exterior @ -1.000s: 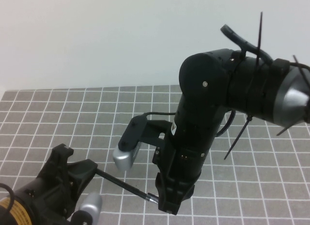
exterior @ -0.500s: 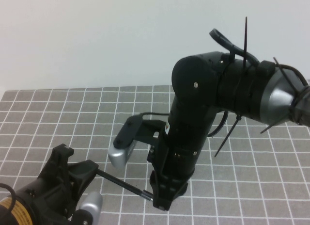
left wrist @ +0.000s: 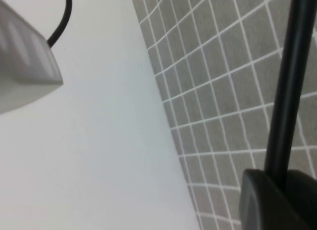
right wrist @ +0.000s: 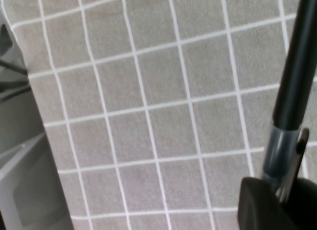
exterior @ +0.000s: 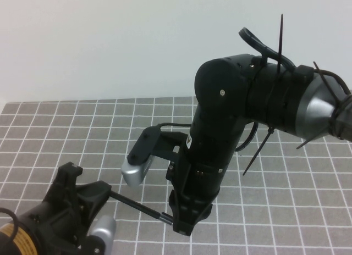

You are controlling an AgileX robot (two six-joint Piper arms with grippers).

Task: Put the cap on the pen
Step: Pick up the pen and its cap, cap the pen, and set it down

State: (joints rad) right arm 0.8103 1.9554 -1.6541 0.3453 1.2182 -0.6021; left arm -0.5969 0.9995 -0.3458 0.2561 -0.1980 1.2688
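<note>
The black pen (exterior: pixel 137 206) slants down to the right between my two grippers, low above the checked mat. My left gripper (exterior: pixel 104 192) at the lower left is shut on its barrel (left wrist: pixel 292 81), which rises out of the dark fingers (left wrist: pixel 260 202). My right gripper (exterior: pixel 180 224) points down at the pen's other end and is shut on the clear pen cap (right wrist: pixel 281 153) with its metal clip. In the right wrist view the black barrel (right wrist: pixel 299 61) enters the cap's mouth. How deep the pen sits in the cap is hidden.
A grey checked mat (exterior: pixel 66 134) covers the table, with a plain white wall behind. The right arm's silver wrist camera (exterior: pixel 135 170) hangs just above the pen. Black cable ties (exterior: pixel 258 156) stick out from the right arm.
My right gripper has moved left along the pen with the cap, so less bare barrel shows between the grippers. The left gripper has stayed put.
</note>
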